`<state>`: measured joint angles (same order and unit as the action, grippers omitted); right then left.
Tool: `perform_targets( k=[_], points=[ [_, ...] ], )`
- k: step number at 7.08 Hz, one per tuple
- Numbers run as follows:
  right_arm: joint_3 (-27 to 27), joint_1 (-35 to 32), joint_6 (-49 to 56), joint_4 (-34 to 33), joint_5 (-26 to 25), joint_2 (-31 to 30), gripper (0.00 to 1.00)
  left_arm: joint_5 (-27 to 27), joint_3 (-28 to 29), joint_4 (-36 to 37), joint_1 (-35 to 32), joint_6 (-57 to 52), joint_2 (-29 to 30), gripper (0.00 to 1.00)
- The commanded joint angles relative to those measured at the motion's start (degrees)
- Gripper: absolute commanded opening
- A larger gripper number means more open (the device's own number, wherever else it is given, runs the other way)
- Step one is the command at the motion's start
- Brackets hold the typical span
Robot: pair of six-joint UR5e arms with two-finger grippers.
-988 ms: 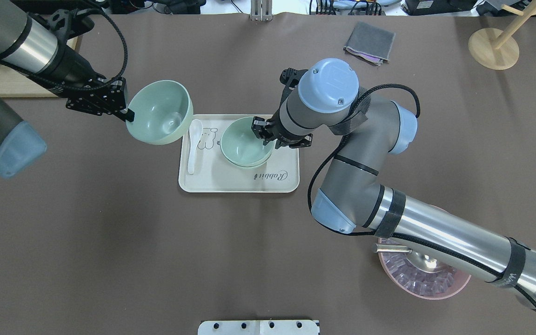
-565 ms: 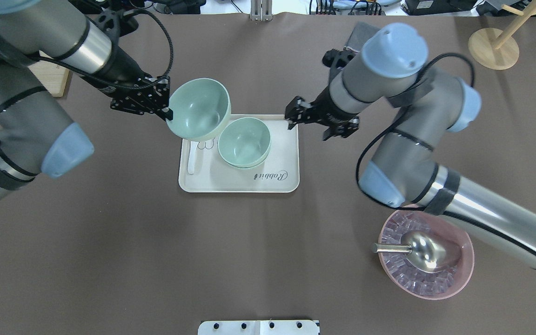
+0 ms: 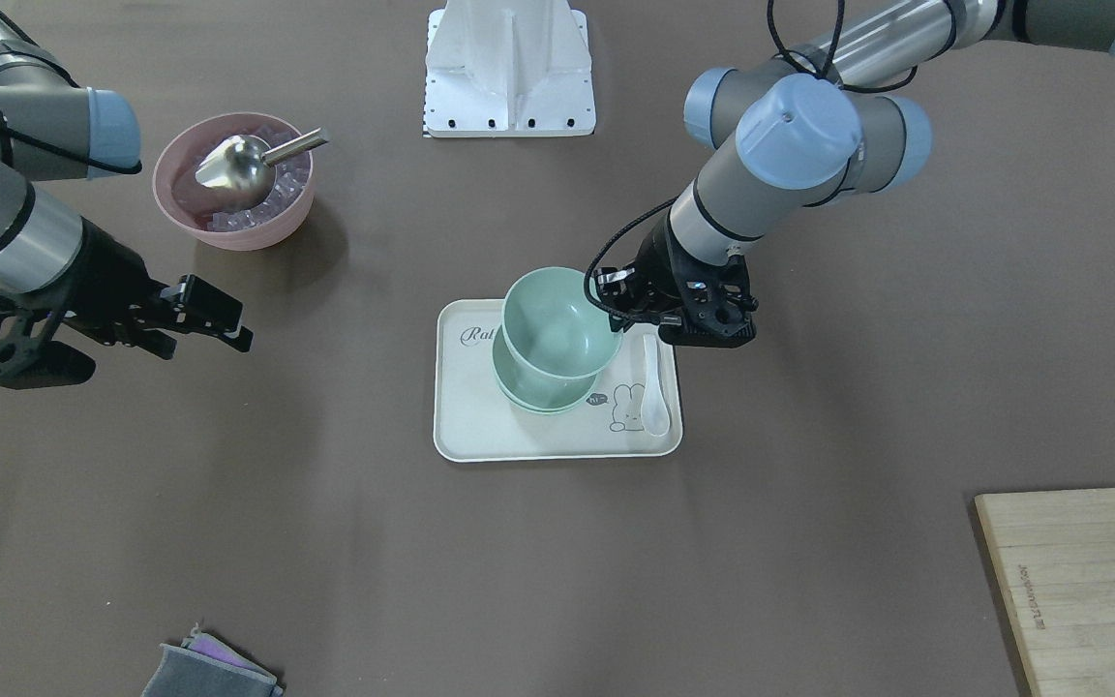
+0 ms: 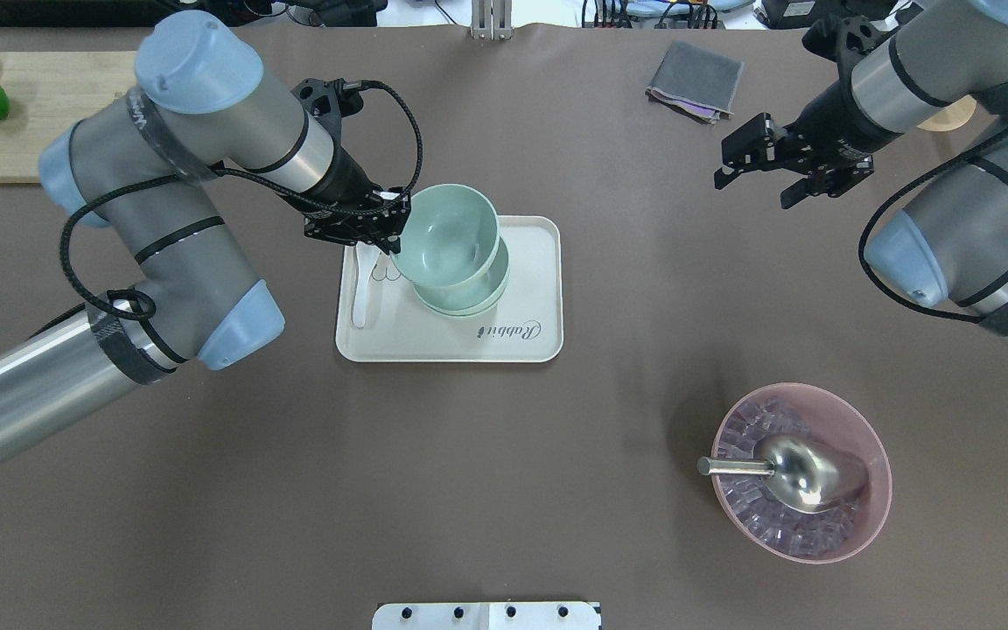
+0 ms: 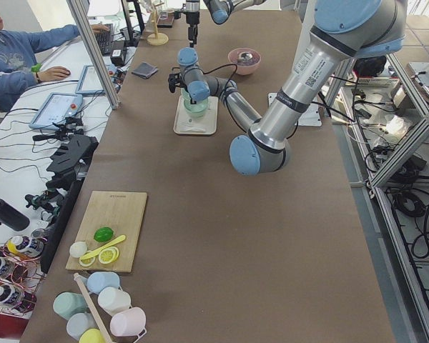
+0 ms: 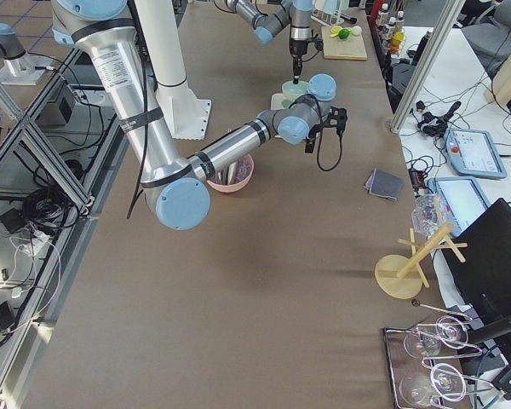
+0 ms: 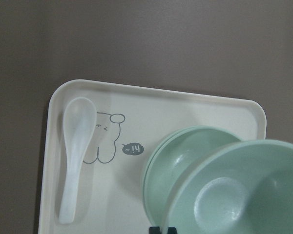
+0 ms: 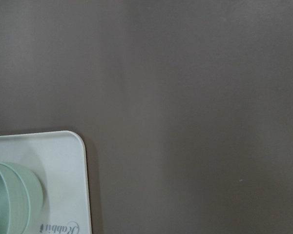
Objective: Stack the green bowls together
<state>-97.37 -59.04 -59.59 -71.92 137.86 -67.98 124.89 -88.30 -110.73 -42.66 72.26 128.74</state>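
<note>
The left tool is closed on the rim of one green bowl, which hangs tilted over the two stacked green bowls on the tray. Before, this bowl was beside the stack. The right tool, open and empty, has moved far from the tray.

From overhead I have the tray at the middle of the desk. The stacked bowls sit on it, and the spoon lies along its left side. My left end effector holds the top bowl directly over the stack. The large bowl, with the scoop in it, sits near right. The cloth lies far right and the cutting board far left.
</note>
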Motion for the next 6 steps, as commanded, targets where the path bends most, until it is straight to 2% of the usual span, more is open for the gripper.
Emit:
perform_targets(
  k=[1,2,3,4,6],
  points=[
    [-0.02,-3.00,2.37,-0.06,2.15,-1.97,1.00,-6.58,5.32,-7.89,2.84,2.45,1.34,0.99],
    [0.51,-3.71,4.64,-0.32,2.24,-2.41,1.00,-4.16,3.77,-7.40,1.28,1.93,-0.57,0.99],
    [0.51,-4.85,5.18,-0.41,2.33,-2.68,1.00,3.44,2.36,-7.48,-3.61,0.36,-3.99,0.99],
    [0.69,-5.99,5.71,-0.50,2.33,-2.77,1.00,8.65,-1.48,-6.96,-9.84,-4.36,-8.63,0.99],
    [2.61,-10.46,14.27,-0.50,2.33,-5.82,1.00,9.93,-11.32,-4.69,-15.85,-13.59,-19.70,0.99]
  ],
)
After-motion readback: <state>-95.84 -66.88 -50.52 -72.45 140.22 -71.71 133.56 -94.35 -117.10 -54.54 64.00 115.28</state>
